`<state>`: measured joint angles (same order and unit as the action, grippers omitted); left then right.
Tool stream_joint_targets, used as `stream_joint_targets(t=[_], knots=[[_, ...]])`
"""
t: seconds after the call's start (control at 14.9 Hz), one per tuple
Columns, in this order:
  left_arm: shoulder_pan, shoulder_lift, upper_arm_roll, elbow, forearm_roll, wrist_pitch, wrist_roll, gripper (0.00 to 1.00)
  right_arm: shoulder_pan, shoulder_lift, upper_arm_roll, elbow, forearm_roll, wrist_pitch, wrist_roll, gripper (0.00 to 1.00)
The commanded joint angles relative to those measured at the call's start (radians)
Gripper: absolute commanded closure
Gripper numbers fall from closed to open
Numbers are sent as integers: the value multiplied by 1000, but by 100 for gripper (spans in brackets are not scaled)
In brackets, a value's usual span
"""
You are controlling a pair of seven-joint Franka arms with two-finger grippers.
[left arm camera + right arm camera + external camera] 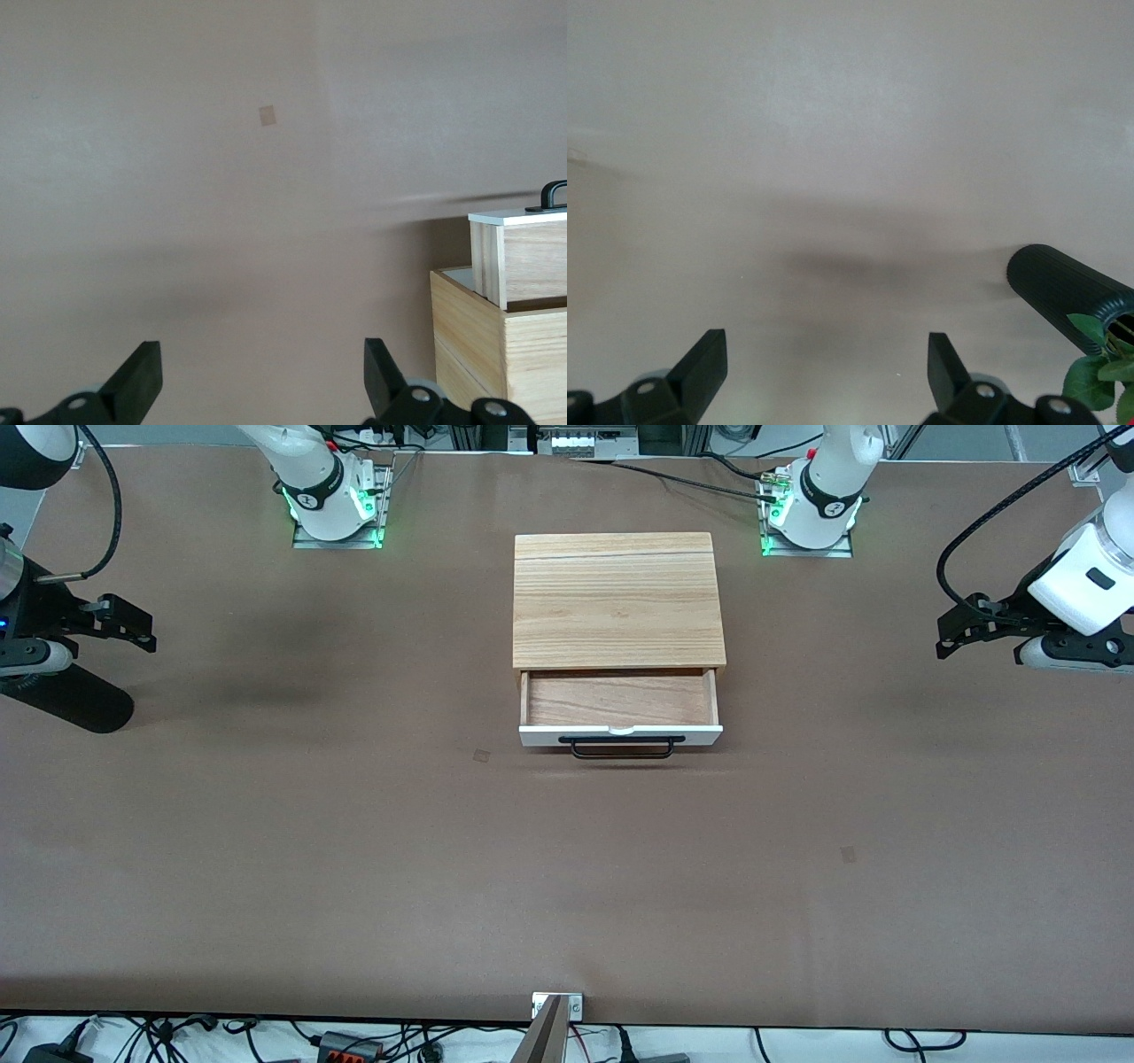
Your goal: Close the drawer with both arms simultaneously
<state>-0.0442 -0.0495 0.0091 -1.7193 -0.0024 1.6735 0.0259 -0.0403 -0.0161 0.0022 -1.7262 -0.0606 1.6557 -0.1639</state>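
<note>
The drawer (620, 700) stands pulled out of its light wooden box (618, 598) in the middle of the table, toward the front camera. It is empty, with a white front panel and a black bar handle (622, 746). My left gripper (950, 631) is open and empty, above the table at the left arm's end, well apart from the box. In the left wrist view its gripper (261, 376) faces bare table, with the drawer (523, 257) and box (496, 345) at the edge. My right gripper (142, 627) is open and empty at the right arm's end; it also shows in the right wrist view (824, 367).
A black ribbed cylinder (75, 700) stands at the right arm's end, close to the right gripper; the right wrist view shows the cylinder (1063, 288) with green leaves beside it. Small tape patches (481, 755) mark the brown table (354, 850).
</note>
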Motion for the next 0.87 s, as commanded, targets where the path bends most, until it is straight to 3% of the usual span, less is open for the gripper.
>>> stream_joint_targets(t=[0.0,0.54,0.81], knots=[[-5,-4,0,20,13,-24,3,0,-10,-1,2,14,28,-10,-16,0],[-5,-3,3,18,7,-38,9,0,-9,16,4,20,51,-5,-16,0],[-25,34,-1,10,-5,-113,17,0,-7,24,7,23,53,-10,-14,0]])
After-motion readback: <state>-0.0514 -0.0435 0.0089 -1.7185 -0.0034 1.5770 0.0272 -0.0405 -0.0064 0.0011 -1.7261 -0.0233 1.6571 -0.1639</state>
